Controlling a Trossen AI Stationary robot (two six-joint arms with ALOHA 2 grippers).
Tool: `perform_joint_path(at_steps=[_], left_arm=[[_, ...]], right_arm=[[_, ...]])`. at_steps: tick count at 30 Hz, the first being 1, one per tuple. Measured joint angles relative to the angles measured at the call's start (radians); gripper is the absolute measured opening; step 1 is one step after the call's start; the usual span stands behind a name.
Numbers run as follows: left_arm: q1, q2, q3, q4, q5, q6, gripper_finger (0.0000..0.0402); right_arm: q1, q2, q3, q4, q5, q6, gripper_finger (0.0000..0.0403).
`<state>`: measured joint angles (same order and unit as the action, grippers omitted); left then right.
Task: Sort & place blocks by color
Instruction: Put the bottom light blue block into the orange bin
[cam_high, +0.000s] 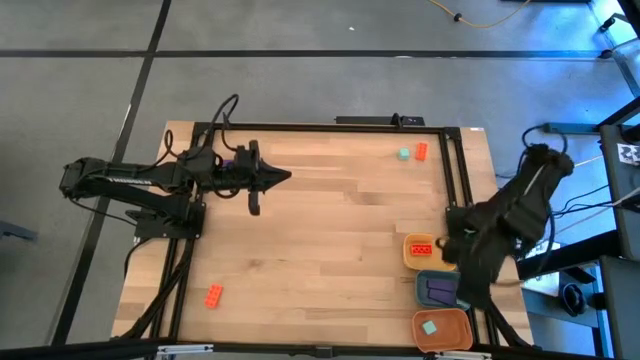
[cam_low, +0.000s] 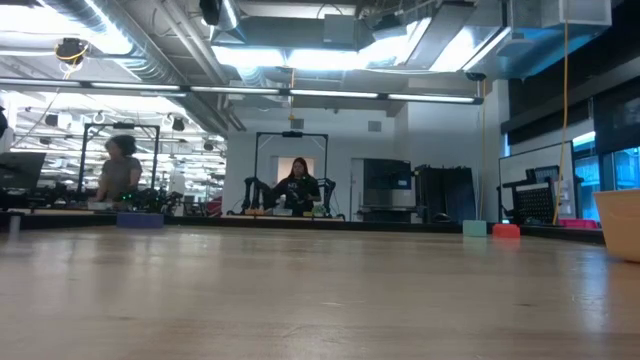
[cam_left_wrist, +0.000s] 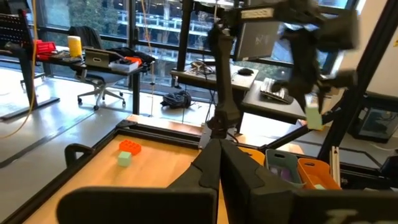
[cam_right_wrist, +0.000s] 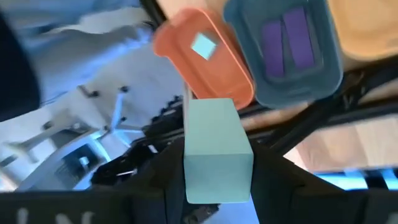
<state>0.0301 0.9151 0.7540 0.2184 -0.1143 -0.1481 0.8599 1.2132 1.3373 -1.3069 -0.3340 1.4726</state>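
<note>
My right gripper is shut on a teal-green block above the trays at the table's right edge; from the left wrist view the block shows below its fingers. The orange tray holds one teal block. Two purple bars lie in the blue-grey tray, and a red block in the yellow tray. Loose on the table lie a teal block, a red one and another red one. My left gripper hovers shut at the far left. My right gripper pinches the teal-green block by two opposite sides between its two fingers. The fingers slant downward toward the trays, and the block sticks out past them. It is lifted clear, over the edge of the orange tray and the blue-grey tray.
A black metal frame runs along the table's far and right edges, close to the trays. The middle of the wooden tabletop is bare. People and other robot rigs show in the room beyond the table.
</note>
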Motion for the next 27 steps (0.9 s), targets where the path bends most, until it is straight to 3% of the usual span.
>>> perform_joint_path(at_steps=[3,7,19,27], left_arm=[[0.011,-0.008,0.0,0.003,0.0,0.0,0.0],[0.027,-0.017,-0.001,-0.004,0.004,0.0,0.0],[0.044,-0.055,0.0,0.008,0.023,-0.003,0.0],[0.044,-0.076,0.0,-0.002,-0.003,-0.002,0.0]], right_arm=[[0.076,0.086,-0.001,0.009,0.015,0.094,0.0139],[0.154,0.202,-0.001,0.124,0.116,0.092,0.014],[0.257,0.49,-0.001,0.233,0.196,-0.283,0.0143],[0.31,0.615,-0.001,0.221,0.219,-0.304,0.0144]])
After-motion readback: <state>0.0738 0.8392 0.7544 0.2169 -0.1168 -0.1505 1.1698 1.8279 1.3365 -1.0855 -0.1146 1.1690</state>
